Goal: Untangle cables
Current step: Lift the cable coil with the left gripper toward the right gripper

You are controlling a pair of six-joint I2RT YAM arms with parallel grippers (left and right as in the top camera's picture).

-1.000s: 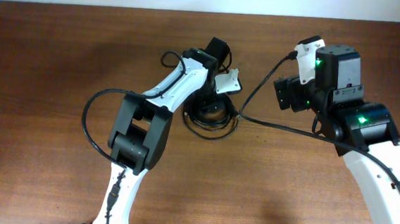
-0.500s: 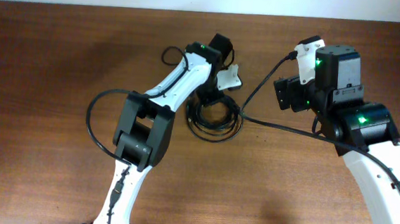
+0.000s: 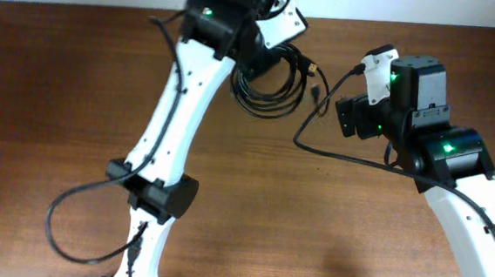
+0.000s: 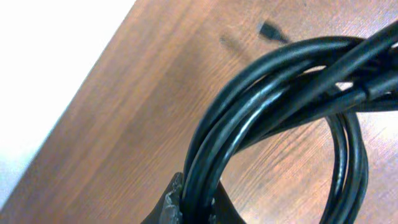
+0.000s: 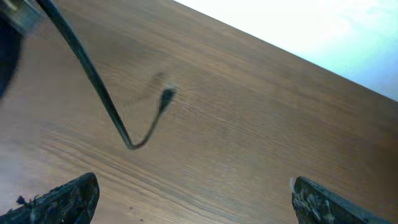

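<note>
The cables (image 3: 287, 102) hang as a black coiled bundle near the table's far edge, lifted off the wood by my left gripper (image 3: 263, 59). In the left wrist view the loops (image 4: 249, 106) pass between the jaws of the left gripper (image 4: 198, 202), which is shut on them. Two small plug ends (image 3: 310, 67) dangle on the bundle's right side. One loose strand with its plug (image 5: 166, 95) hangs in front of my right gripper (image 5: 193, 199), which stands wide open and holds nothing. That gripper (image 3: 347, 117) sits to the right of the bundle, apart from it.
A thicker black wire (image 3: 317, 148) fixed to the right arm loops across the table between the two arms. Another arm wire (image 3: 76, 223) loops out at the left arm's base. The table's far edge (image 3: 108, 6) meets a white wall just behind the bundle.
My left gripper has shut on the coiled bundle and carried it up and toward the far edge, the arm stretching out. The right arm has not moved.
</note>
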